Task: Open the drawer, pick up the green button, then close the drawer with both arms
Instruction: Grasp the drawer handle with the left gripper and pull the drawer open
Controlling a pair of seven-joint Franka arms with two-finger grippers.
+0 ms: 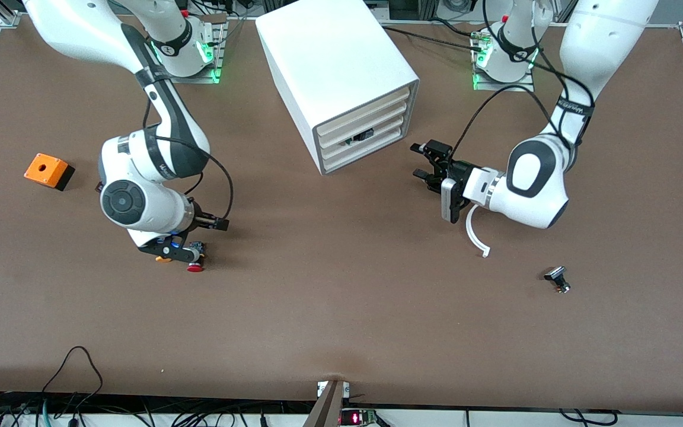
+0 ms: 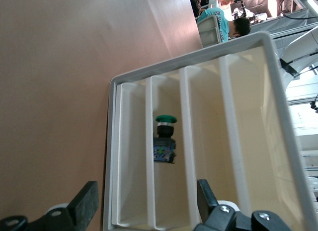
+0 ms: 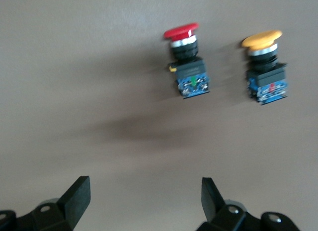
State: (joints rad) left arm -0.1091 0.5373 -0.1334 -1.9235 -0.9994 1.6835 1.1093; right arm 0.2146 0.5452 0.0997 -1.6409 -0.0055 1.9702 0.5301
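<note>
The white cabinet (image 1: 329, 56) stands at the back middle, its face open, with four cream compartments. The green-capped button (image 2: 165, 136) lies in the second compartment from the bottom (image 2: 169, 191) and shows as a dark speck in the front view (image 1: 359, 136). My left gripper (image 1: 418, 160) is open and empty, level with the compartments and apart from them; the left wrist view (image 2: 146, 191) shows it too. My right gripper (image 1: 178, 252) is open and empty, well above the table by the red-capped button (image 3: 185, 57) and the orange-capped button (image 3: 266, 62), as seen in the right wrist view (image 3: 144, 186).
An orange box (image 1: 48, 170) sits toward the right arm's end of the table. A small black part (image 1: 557, 279) lies toward the left arm's end, nearer the front camera. A curved white strip (image 1: 475, 234) hangs by the left wrist. The red button (image 1: 195, 268) is under the right hand.
</note>
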